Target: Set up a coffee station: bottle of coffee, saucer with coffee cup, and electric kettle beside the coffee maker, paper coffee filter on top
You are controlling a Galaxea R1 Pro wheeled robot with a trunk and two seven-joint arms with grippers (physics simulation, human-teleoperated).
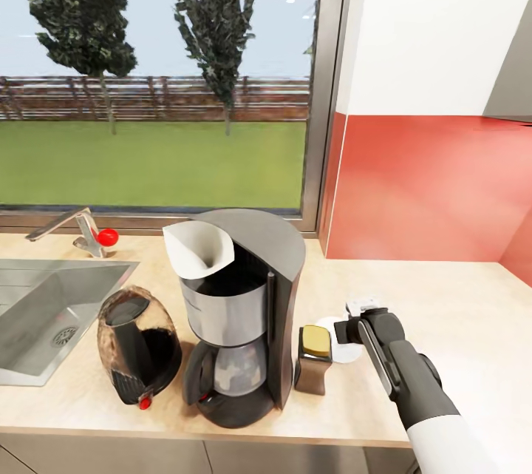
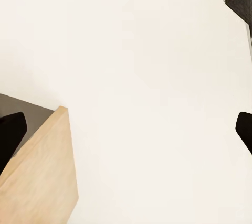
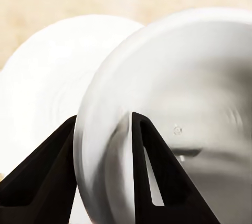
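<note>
Right end effector [image 3: 102,169] grips the cup [image 3: 178,114] by its rim above the saucer [image 3: 42,93] beside the coffee maker [image 1: 240,311]; next, lower gently and release.

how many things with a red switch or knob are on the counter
3: the faucet knob behind the sink, the electric kettle left of the coffee maker, and the coffee maker itself.

Dark grey right arm [image 1: 403,370], white sleeve, black wedge-shaped claw fingers [image 3: 157,182].

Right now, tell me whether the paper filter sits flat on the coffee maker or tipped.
Tipped. The paper coffee filter lies on its side atop the coffee maker, at its edge, with its open mouth facing sideways.
</note>
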